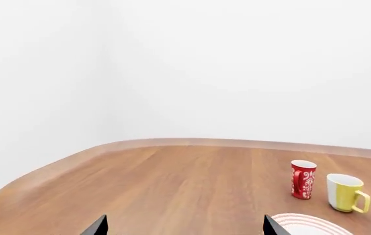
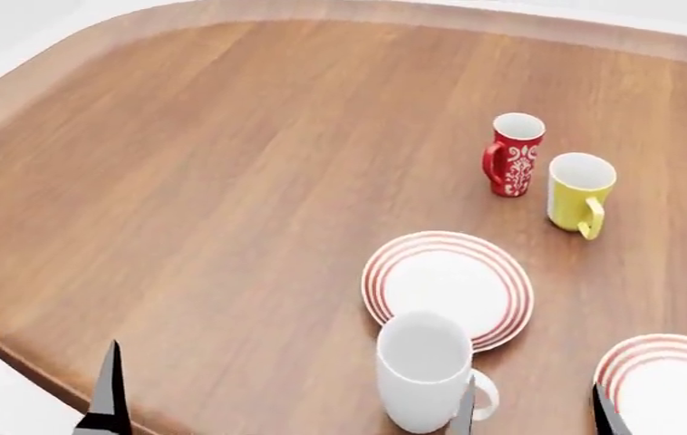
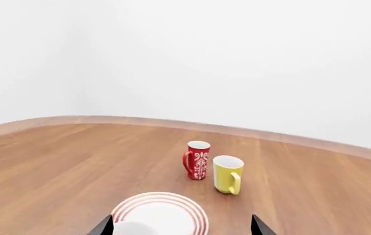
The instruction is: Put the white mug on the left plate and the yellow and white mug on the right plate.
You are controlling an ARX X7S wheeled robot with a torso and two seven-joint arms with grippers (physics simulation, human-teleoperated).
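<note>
Nearest me, the large plain white ceramic mug (image 2: pixel 426 372) stands on the wooden worktop (image 2: pixel 198 181) in front of the left red-ringed plate (image 2: pixel 447 285), beside the right arm's wide, empty fingers (image 2: pixel 531 412), handy for a lift.

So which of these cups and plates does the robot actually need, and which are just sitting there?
Needed for the job:
white mug
yellow and white mug
left plate
right plate

Just sitting there:
red mug, standing beside the yellow one
wooden table under everything
</note>
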